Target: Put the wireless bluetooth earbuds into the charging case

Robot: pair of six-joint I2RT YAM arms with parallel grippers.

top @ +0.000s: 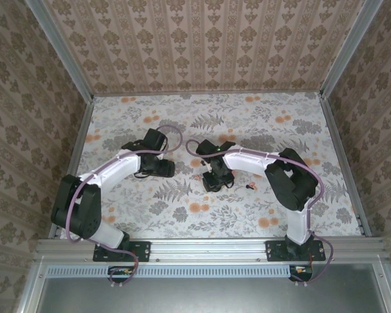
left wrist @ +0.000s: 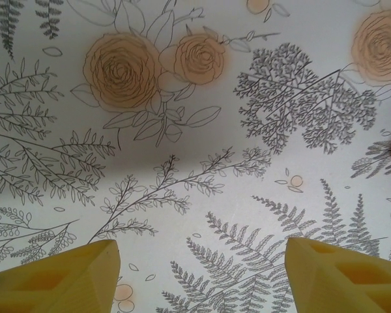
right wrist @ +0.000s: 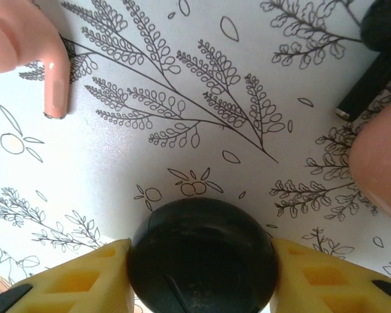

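Earbud (right wrist: 54,85), pink, lies loose on the desk (right wrist: 182,150), just ahead of the right gripper (right wrist: 201,244), whose fingers press both sides of a black disc (right wrist: 202,267). The left gripper (left wrist: 201,242) hangs with fingers apart, empty. Pickup seems the step; next comes a fine pinch on the earbud's stem.

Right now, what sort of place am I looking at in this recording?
Probably a staged robot test booth, not a real room: wallpaper-patterned walls held in an aluminium frame, a floral-print table, and the left arm and right arm bolted to a metal rail at its near edge.
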